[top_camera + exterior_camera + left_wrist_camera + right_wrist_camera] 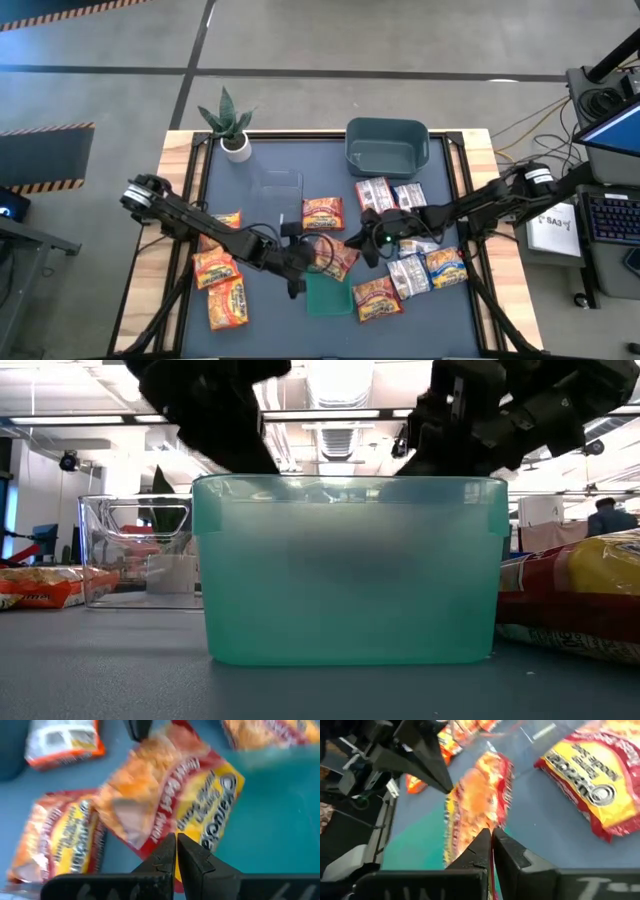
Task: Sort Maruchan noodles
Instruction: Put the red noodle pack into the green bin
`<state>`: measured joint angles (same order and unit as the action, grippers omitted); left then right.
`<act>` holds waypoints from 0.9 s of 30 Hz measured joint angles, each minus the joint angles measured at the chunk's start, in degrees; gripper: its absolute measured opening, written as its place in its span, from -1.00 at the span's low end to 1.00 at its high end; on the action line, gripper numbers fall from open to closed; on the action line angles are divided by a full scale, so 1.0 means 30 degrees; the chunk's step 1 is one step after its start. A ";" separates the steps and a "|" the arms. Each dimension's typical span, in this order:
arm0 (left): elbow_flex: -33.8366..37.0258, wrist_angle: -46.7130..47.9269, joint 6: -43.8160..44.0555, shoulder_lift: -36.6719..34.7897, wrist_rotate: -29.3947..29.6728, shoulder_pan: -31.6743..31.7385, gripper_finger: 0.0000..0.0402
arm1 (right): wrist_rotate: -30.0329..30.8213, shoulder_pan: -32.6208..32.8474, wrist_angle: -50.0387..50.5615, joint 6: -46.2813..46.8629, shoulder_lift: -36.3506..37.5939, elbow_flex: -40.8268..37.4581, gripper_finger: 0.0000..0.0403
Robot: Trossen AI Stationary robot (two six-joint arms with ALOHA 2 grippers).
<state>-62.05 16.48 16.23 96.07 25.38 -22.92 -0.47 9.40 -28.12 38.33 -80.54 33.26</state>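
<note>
An orange-red and yellow noodle packet (335,258) hangs between my two grippers, just beyond the green container (328,297). My left gripper (308,258) is shut on one end of it (170,795). My right gripper (354,248) is shut on the opposite end (477,805). Other orange-red packets (222,285) lie flat on the mat at the left. Silver-grey packets (392,195) lie near the grey-blue bin (387,145). In the low view the green container (345,570) hides the held packet. My left gripper pinches the packet's red-bordered end edge (165,827) between its two fingers, slanting down from the table's left. The packet stretches away from the fingers toward my right gripper, clear of the mat. My right gripper pinches the opposite end (482,822) between its two fingers, coming nearly level from the table's right. The packet lies tilted on edge between the two holds, above the mat.
A clear plastic container (275,195) stands on the mat behind the grippers, with a potted plant (232,125) at the far left corner. More packets (425,270) lie at the right, and one (377,297) lies beside the green container. The mat's near strip is bare.
</note>
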 joint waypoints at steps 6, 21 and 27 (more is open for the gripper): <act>-0.0026 0.0077 -0.0233 -0.1257 0.1314 -0.0270 -1.00 | -0.0347 0.0536 0.0310 -0.0595 0.0716 0.0240 -0.96; 0.0105 0.1168 0.0840 0.0260 0.0759 -0.0434 -1.00 | 0.3209 0.1145 1.4256 0.0216 0.1674 0.3500 -0.96; 0.0105 0.0874 0.1161 0.0662 0.0856 -0.0307 -1.00 | 0.2976 0.1933 1.1553 -0.0890 -0.0126 0.3664 -0.96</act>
<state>-61.73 19.11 19.71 98.06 27.94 -23.85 8.46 15.21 6.54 35.66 -80.92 44.25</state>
